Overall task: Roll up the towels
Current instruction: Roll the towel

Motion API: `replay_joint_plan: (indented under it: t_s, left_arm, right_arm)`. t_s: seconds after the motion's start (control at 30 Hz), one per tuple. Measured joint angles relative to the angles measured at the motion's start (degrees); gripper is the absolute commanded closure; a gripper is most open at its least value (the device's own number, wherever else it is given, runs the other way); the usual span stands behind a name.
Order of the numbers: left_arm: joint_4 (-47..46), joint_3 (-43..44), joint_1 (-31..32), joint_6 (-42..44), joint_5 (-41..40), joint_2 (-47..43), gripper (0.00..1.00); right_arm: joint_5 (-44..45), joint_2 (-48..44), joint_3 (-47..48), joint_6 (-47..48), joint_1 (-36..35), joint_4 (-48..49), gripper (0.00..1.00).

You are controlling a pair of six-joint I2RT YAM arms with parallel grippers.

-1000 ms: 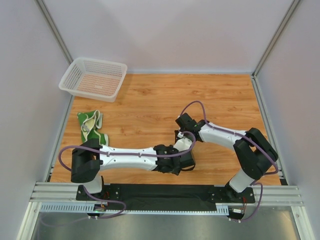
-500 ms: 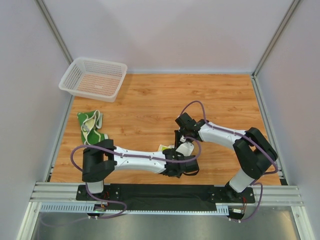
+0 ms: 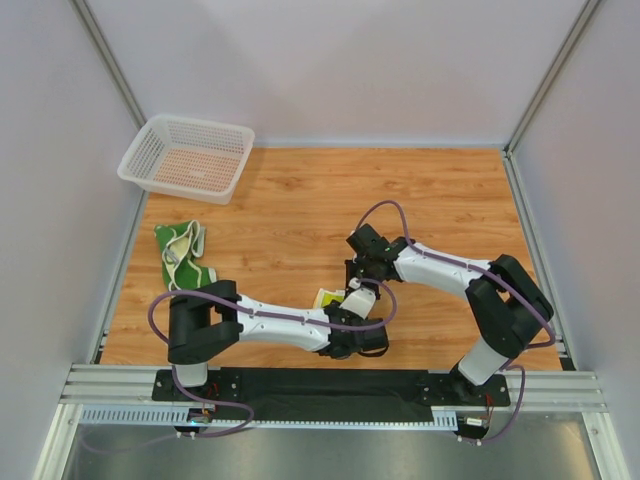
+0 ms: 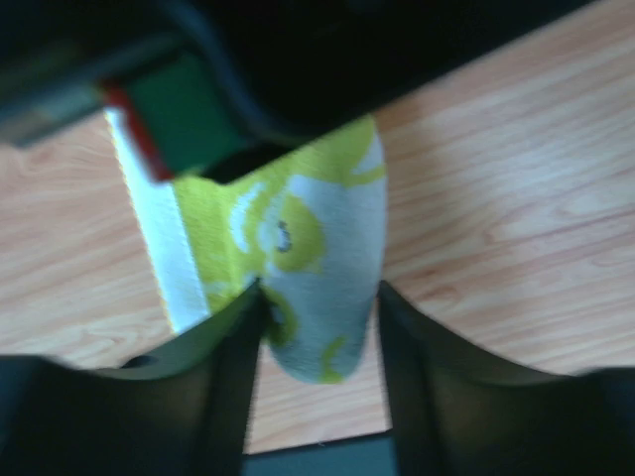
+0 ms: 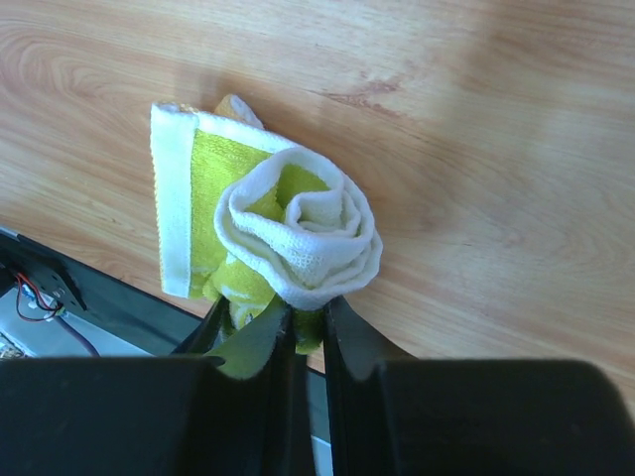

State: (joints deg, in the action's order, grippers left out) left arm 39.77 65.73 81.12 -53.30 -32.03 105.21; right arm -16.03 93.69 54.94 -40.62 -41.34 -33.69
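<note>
Nearest the arm bases, just short of the desk's (image 3: 300,200) near edge at about 6 o'clock from its centre, lies the yellow-green patterned towel (image 5: 298,233), wound into a loose spiral with a flat tail to its 9 o'clock. The right claw (image 5: 306,309) is clamped on the roll's lower end. The left claw (image 4: 317,297) has its jaws apart, flanking the towel's free fold. The cloth looks light, soft and limp, likely to spring open if released. It is best pinched across all layers at the roll's end. Farther off at 9 o'clock sits the green and cream towel (image 3: 180,255), crumpled. Beyond it, at 11 o'clock, is the white mesh basket (image 3: 139,147).
</note>
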Motion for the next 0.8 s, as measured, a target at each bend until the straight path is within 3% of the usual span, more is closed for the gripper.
replay_joint_plan:
  t_s: [0.07, 0.17, 0.27, 0.57, 0.8]
  left_arm:
    - [-0.35, -1.05, -0.33, -0.02, -0.79, -0.55, 0.64]
    - [-1.64, -2.71, -0.94, -0.17, -0.74, -2.08, 0.77]
    - [-4.74, -5.53, -1.75, -0.11, 0.52, -4.61, 0.83]
    - [-18.80, -17.40, -7.15, 2.12, 10.88, -14.84, 0.87]
    - [-31.04, -27.69, -14.45, -0.22, 22.03, -22.32, 0.89]
  right_arm:
    - [-0.20, 0.13, 0.44, 0.13, -0.04, -0.15, 0.82]
    - [-0.59, 0.81, 0.94, 0.17, -0.04, -0.37, 0.73]
    - [-0.76, 0.87, 1.05, 0.42, 0.04, -0.57, 0.58]
    - [-0.94, 1.27, 5.35, 3.28, 4.20, -5.18, 0.38]
    - [-1.05, 0.17, 10.82, 6.54, 10.91, -7.87, 0.34]
